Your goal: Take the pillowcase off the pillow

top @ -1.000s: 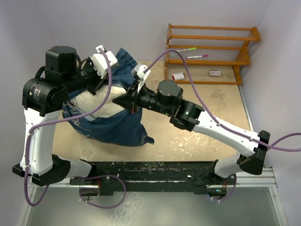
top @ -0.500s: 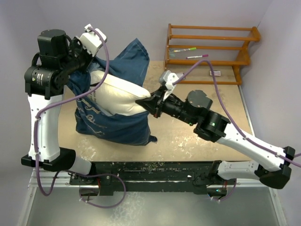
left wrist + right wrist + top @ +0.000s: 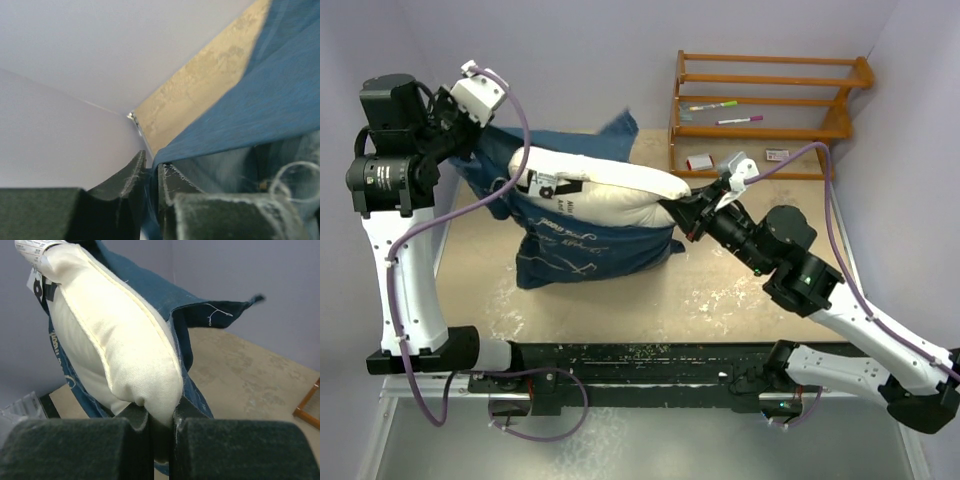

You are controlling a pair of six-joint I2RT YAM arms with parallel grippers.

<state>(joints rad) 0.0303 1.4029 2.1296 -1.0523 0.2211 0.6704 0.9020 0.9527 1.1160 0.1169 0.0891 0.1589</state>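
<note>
pillow (image 3: 610, 190) corner sits pinched in right pincer (image 3: 161, 422), left pincer (image 3: 151, 172) clamping pillowcase (image 3: 585, 250) edge.

Jaws pinch pillow (image 3: 120, 355) corner; pillowcase (image 3: 192, 320) behind.

We see a navy pillowcase (image 3: 582, 252) with white scribbled lines, a cream pillow (image 3: 605, 190), and an orange wooden rack (image 3: 770, 115)

white handwriting-style script on the pillowcase (image 3: 582, 248) and print on the pillow (image 3: 610, 195) tag, both illegible
</note>
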